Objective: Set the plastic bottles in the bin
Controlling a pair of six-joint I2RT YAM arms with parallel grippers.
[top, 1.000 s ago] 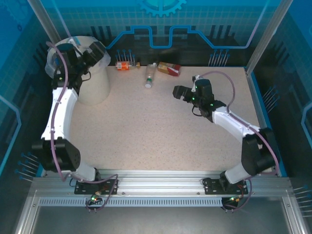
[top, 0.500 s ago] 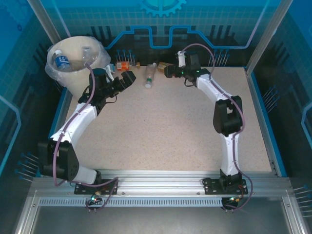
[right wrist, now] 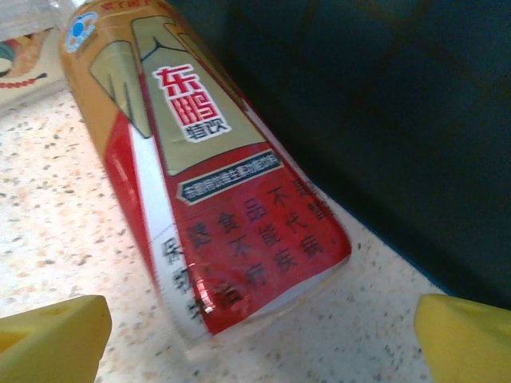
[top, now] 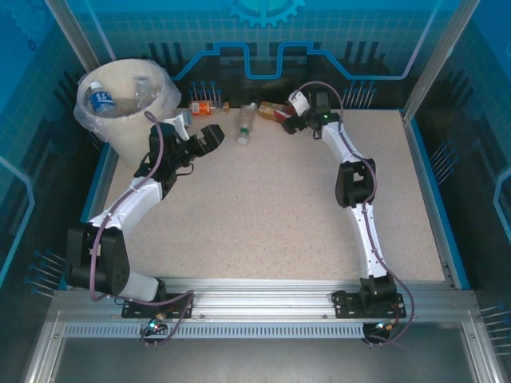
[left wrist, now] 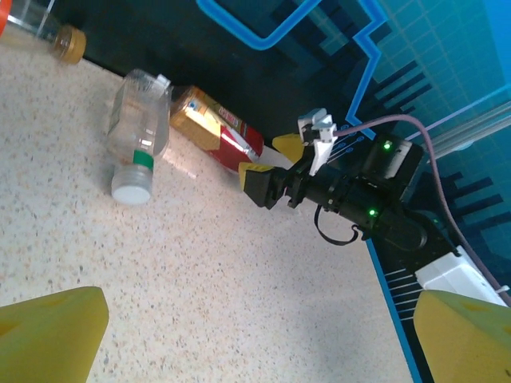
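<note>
The cream bin (top: pixel 152 132) stands at the far left with a blue-labelled bottle (top: pixel 99 99) and a clear one (top: pixel 144 90) inside. Along the back edge lie an orange bottle (top: pixel 203 108) (left wrist: pixel 28 22), a clear bottle with a green ring (top: pixel 247 123) (left wrist: pixel 140 120) and a red-and-gold bottle (top: pixel 275 111) (left wrist: pixel 214 128) (right wrist: pixel 215 183). My right gripper (top: pixel 286 120) (left wrist: pixel 270 159) (right wrist: pixel 259 351) is open, its yellow fingers (right wrist: pixel 52 335) on either side of that bottle's near end. My left gripper (top: pixel 209 137) (left wrist: pixel 255 351) is open and empty, high over the table just right of the bin.
A dark back wall (right wrist: pixel 383 96) rises directly behind the bottles. A blue raised edge (top: pixel 427 191) borders the table's right side. The speckled tabletop (top: pixel 263 215) stretches toward the arm bases.
My left arm has swung from over the bin down toward the table and right. My right arm has stretched from mid-table to the back edge, reaching the red-and-gold bottle.
</note>
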